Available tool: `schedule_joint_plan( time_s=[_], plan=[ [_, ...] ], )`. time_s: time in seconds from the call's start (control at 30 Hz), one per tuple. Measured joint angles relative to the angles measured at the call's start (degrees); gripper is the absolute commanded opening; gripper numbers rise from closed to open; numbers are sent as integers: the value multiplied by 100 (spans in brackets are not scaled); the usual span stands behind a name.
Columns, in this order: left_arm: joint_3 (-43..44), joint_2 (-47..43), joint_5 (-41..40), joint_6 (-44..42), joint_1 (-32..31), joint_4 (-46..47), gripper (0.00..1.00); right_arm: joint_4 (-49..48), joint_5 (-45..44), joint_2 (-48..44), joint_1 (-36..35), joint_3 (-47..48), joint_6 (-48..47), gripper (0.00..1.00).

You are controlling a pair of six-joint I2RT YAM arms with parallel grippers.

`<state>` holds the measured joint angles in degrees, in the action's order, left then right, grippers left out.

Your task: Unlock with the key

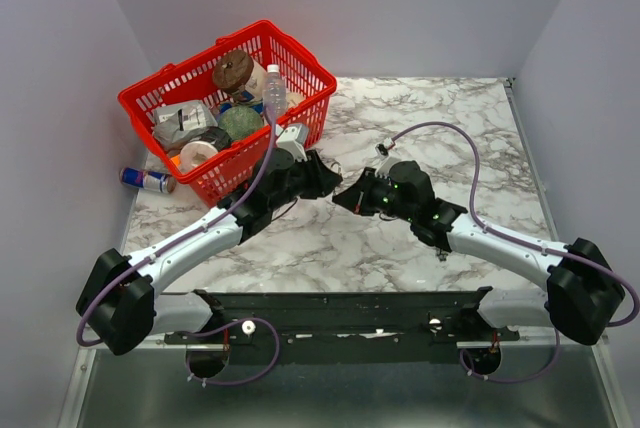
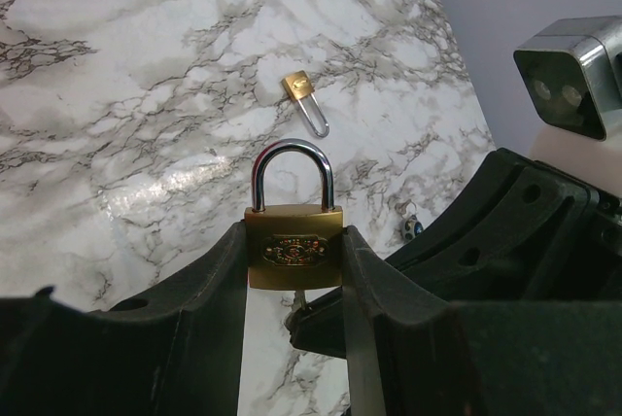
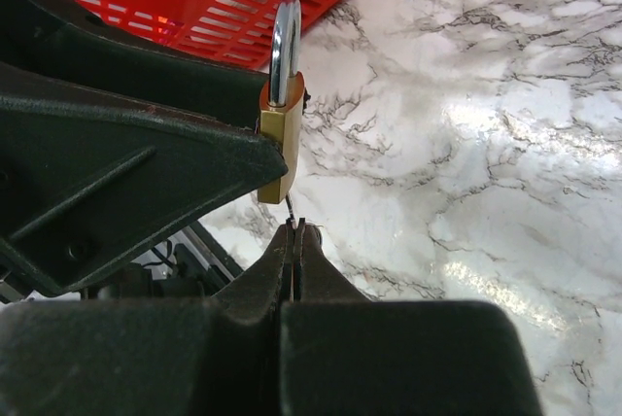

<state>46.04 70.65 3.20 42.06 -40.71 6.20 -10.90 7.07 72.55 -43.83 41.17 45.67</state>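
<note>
A brass padlock (image 2: pixel 292 251) with a silver shackle stands upright between the fingers of my left gripper (image 2: pixel 293 270), which is shut on its body. From below, the key's thin metal blade (image 3: pixel 291 210) runs into the bottom of the padlock (image 3: pixel 283 149). My right gripper (image 3: pixel 295 229) is shut on the key; its head is hidden between the fingers. The same blade (image 2: pixel 301 297) shows under the lock in the left wrist view. In the top view the left gripper (image 1: pixel 320 180) and the right gripper (image 1: pixel 345 198) meet tip to tip at mid-table.
A second small brass padlock (image 2: pixel 305 100) lies on the marble further out. A small ringed trinket (image 2: pixel 412 226) lies by the right arm. A red basket (image 1: pixel 150 98) full of goods stands at the back left, with a can (image 1: pixel 145 179) beside it.
</note>
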Motion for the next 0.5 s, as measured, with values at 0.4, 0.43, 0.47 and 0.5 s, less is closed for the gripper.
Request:
schedule_joint_plan(
  time_s=[0.4, 0.43, 0.47, 0.5],
  plan=[
    [-13, 39, 0, 92, 20, 181, 0, -168, -111, 68, 2, 0, 111, 1],
    [-13, 42, 0, 92, 22, 190, 0, -175, -127, 68, 4, 0, 111, 1],
    [-15, 46, -2, 92, 22, 203, 0, -184, -138, 68, 7, 0, 111, 1],
    [-20, 55, -2, 90, 22, 229, 0, -188, -144, 66, 13, 0, 111, 1]
  ],
)
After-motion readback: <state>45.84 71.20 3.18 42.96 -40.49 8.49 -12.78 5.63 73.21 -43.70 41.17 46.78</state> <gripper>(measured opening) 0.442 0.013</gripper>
